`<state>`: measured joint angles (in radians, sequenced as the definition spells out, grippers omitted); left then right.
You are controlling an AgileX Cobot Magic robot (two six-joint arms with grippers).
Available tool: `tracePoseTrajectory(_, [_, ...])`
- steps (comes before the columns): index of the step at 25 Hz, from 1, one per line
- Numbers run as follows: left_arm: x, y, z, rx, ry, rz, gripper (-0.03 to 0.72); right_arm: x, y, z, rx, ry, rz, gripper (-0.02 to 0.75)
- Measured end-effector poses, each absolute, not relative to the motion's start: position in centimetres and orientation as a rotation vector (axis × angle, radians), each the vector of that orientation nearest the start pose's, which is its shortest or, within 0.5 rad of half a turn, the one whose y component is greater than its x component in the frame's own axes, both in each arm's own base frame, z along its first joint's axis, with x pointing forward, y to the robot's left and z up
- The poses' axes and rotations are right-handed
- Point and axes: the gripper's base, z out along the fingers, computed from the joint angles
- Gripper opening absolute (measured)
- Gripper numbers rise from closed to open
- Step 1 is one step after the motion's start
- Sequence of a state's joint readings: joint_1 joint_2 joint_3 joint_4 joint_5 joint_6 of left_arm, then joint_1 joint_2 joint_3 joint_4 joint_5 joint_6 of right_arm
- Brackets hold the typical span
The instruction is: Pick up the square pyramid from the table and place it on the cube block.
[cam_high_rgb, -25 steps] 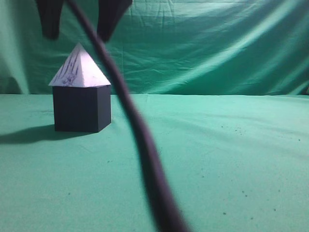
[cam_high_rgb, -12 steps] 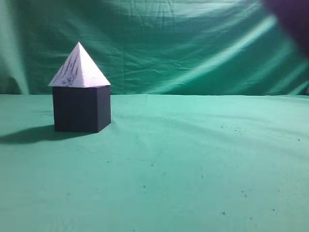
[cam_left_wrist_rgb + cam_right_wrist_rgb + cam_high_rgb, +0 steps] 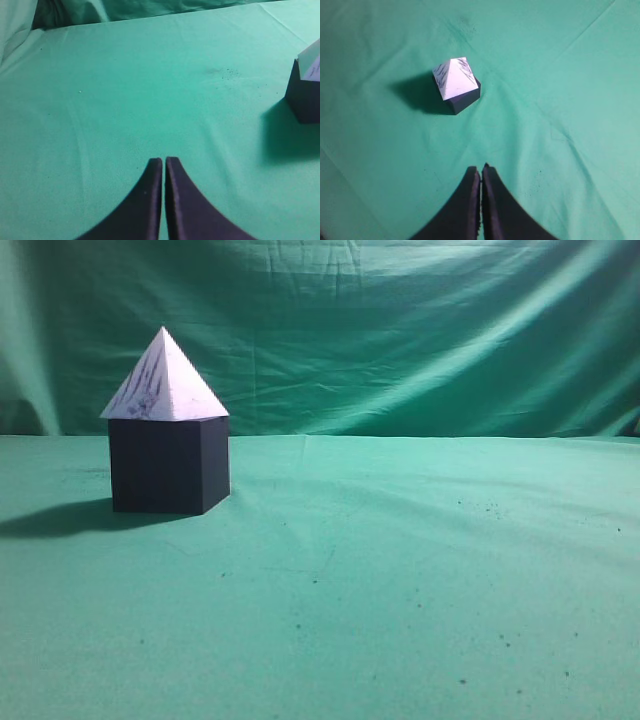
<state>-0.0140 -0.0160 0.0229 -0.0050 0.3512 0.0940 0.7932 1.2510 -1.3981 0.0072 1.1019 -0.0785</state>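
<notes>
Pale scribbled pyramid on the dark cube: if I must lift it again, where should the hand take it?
Come from straight above the pale white pyramid, hand open, and probably pinch two opposite sloping faces low near the base. It sits point-up on the dark navy cube, so its base edges are not reachable from underneath.

We take this for a lab or studio test stage. Wrinkled green cloth drapes the worktop (image 3: 400, 580) and rises behind it as a backdrop (image 3: 400, 330), filling the exterior view. Small dark specks dot the cloth. The props are bare geometric solids: a pale pyramid (image 3: 163, 380) resting on a dark cube (image 3: 168, 465). Both wrist views show the same green cloth to their edges; we see no furniture, walls or household goods.
</notes>
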Motion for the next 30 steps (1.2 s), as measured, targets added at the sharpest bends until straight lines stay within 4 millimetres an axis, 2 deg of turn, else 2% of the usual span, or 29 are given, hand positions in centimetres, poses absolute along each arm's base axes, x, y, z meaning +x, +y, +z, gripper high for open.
tracePoseTrajectory(6, [5.3, -0.1, 17.5, 0.096, 1.840, 0.051, 0.000, 12.7, 13.2, 40.6, -0.952, 2.062, 0.421, 0.000])
tracePoseTrajectory(13, [5.3, -0.1, 17.5, 0.096, 1.840, 0.051, 0.000, 8.3, 8.4, 40.6, -0.935, 2.004, 0.403, 0.000])
tracePoseTrajectory(17, [5.3, -0.1, 17.5, 0.096, 1.838, 0.051, 0.000, 7.2, 6.5, 41.0, -0.913, 1.952, 0.337, 0.000])
tracePoseTrajectory(20, [5.3, -0.1, 17.5, 0.096, 1.838, 0.051, 0.000, 6.8, 5.0, 40.6, -0.805, 1.882, 0.282, 0.000])
tracePoseTrajectory(23, [5.3, -0.1, 17.5, 0.096, 1.838, 0.051, 0.000, 6.9, 3.7, 38.6, -0.645, 1.804, 0.214, 0.000])
tracePoseTrajectory(27, [5.3, -0.1, 17.5, 0.096, 1.838, 0.051, 0.000, 7.2, 2.3, 34.0, -0.427, 1.701, 0.098, 0.000])
tracePoseTrajectory(30, [5.3, -0.1, 17.5, 0.096, 1.838, 0.051, 0.000, 6.6, 1.3, 30.3, -0.274, 1.648, 0.058, 0.000])
